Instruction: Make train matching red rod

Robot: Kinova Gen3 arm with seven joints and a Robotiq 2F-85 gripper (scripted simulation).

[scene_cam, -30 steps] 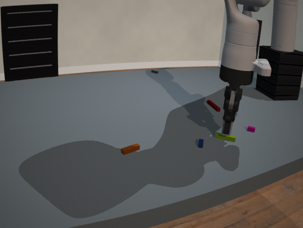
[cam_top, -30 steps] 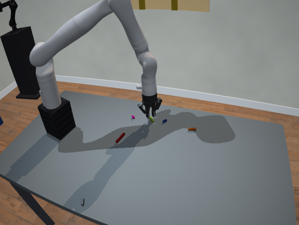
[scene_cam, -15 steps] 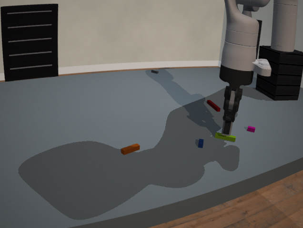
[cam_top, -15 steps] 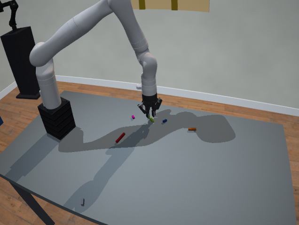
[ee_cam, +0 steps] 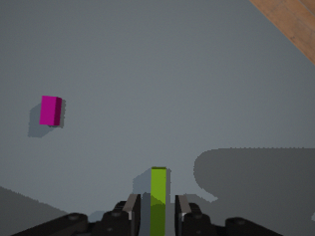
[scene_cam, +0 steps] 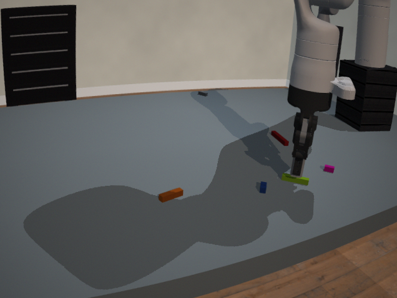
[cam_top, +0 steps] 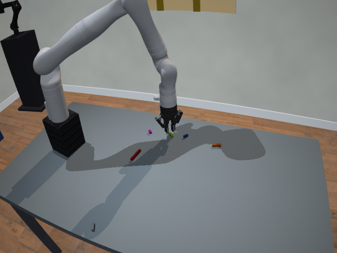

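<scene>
Over the lime rod [cam_top: 170,134] [scene_cam: 295,179] [ee_cam: 157,198], the claw [cam_top: 170,130] [scene_cam: 296,176] [ee_cam: 157,209] points down, slightly open.

Its fingers stand apart on either side of the rod, gripping nothing; the blue rod [cam_top: 185,135] [scene_cam: 263,187] and magenta rod [cam_top: 150,131] [scene_cam: 329,168] [ee_cam: 50,111] lie nearby, while the grey rod [cam_top: 93,227] [scene_cam: 202,93] lies well apart.

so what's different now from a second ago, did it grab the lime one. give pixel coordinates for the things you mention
Nothing visibly changed. The gripper [cam_top: 170,130] [scene_cam: 296,174] [ee_cam: 157,209] is at the lime rod [cam_top: 170,134] [scene_cam: 295,179] [ee_cam: 158,185] as before, not gripping it: gaps show on both sides. The red [cam_top: 135,154] [scene_cam: 279,138], blue [cam_top: 185,135] [scene_cam: 263,187], orange [cam_top: 216,145] [scene_cam: 171,195], magenta [cam_top: 150,131] [scene_cam: 329,168] [ee_cam: 50,111] and grey [cam_top: 92,227] [scene_cam: 202,93] rods stayed put.
</scene>
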